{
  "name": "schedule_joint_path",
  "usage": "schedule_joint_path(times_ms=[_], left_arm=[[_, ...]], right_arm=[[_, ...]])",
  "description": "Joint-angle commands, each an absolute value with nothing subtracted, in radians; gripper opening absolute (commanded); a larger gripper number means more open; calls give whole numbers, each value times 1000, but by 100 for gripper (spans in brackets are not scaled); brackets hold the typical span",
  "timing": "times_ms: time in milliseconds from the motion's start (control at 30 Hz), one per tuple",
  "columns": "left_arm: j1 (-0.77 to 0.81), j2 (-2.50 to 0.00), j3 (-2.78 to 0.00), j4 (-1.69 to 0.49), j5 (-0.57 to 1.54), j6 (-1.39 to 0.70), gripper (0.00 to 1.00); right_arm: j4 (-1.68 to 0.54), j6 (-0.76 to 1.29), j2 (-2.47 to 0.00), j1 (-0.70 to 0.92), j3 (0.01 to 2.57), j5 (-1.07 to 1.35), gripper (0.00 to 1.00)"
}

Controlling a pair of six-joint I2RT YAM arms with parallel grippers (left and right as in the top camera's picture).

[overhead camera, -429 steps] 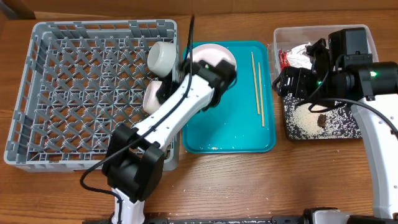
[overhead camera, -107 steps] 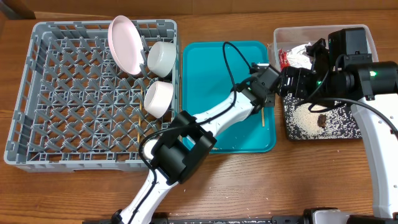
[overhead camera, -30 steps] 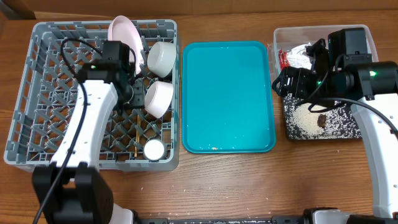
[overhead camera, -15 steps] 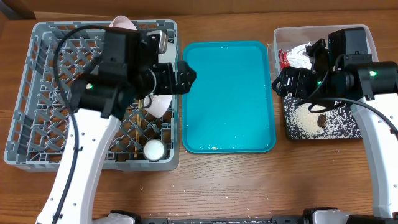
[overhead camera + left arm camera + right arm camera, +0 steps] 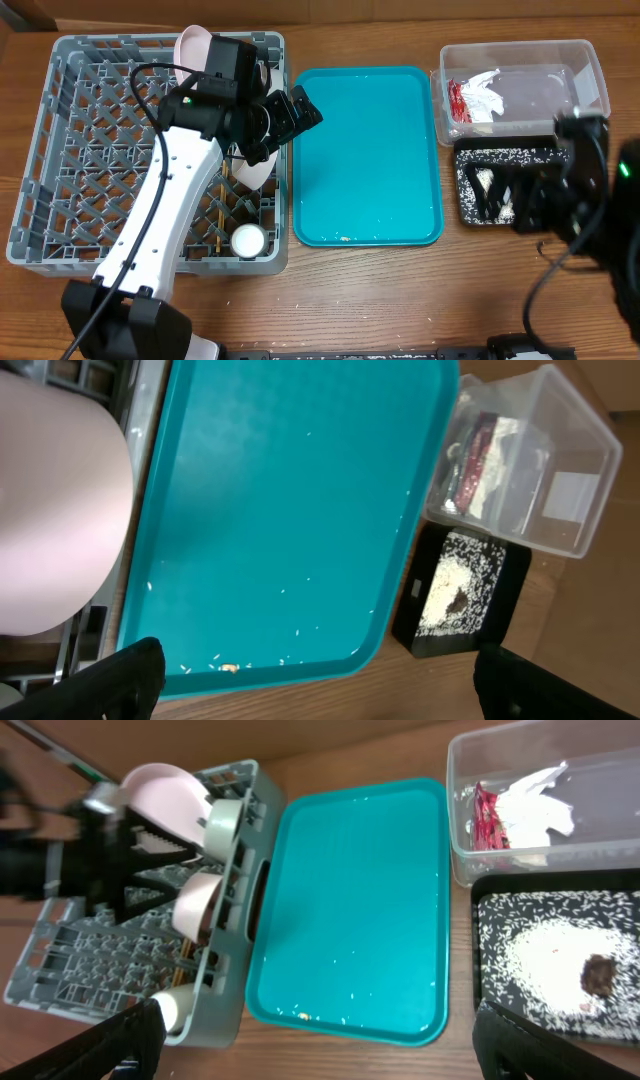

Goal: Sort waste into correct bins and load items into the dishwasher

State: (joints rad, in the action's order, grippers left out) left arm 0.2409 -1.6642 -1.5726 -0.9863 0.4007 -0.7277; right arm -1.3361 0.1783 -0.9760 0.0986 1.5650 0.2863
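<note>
The grey dish rack [image 5: 60, 150] holds a pale pink plate [image 5: 190, 45], bowls [image 5: 195, 900], a small cup [image 5: 247, 238] and wooden chopsticks [image 5: 218, 215]. My left gripper [image 5: 303, 108] is open and empty, over the rack's right wall at the teal tray's edge; it is open in the left wrist view [image 5: 320, 680]. The clear tub [image 5: 560, 70] holds the red-and-silver wrapper [image 5: 458, 98] and white paper [image 5: 487, 92]. The black tray [image 5: 500, 155] holds rice [image 5: 540, 960] and the brown lump [image 5: 598, 975]. My right gripper [image 5: 520, 205] is open and empty over the black tray.
The teal tray [image 5: 365, 150] lies between rack and bins with a few rice grains and a small crumb [image 5: 305, 1015] at its near edge. Bare wooden table [image 5: 400, 290] runs along the front.
Plate and chopsticks went from the teal tray into the rack. My left gripper lifted from the rack toward the tray. My right arm drew back toward the front, uncovering the tub.
</note>
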Motion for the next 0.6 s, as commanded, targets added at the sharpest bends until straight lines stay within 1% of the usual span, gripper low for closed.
schedule_joint_path(times_ms=[0,67,133,233,300,367,567], left_arm=[[245,-1700,-1577,-983,408,-741,100],[245,-1711,-1577,-983,408,-741,100],[245,-1717,-1577,-983,408,-741,100],[245,-1717,-1577,-983,408,-741,100],[245,-1717,-1577,-983,408,-741,100],[245,-1717,-1577,-983,408,-741,100],[245,-1717,-1577,-983,408,-741,100]], right_arm=[[-1323,148,-877,94,1558,183,100],[-1235,104,-815,78,1492,123,100],[-1019,-105,-714,51,1290,182,100],[-833,-215,-617,31,1085,258,100],[-711,-244,-555,23,956,286,100],[-540,-243,-468,21,785,290,100],[-262,-243,-281,21,460,309,100]])
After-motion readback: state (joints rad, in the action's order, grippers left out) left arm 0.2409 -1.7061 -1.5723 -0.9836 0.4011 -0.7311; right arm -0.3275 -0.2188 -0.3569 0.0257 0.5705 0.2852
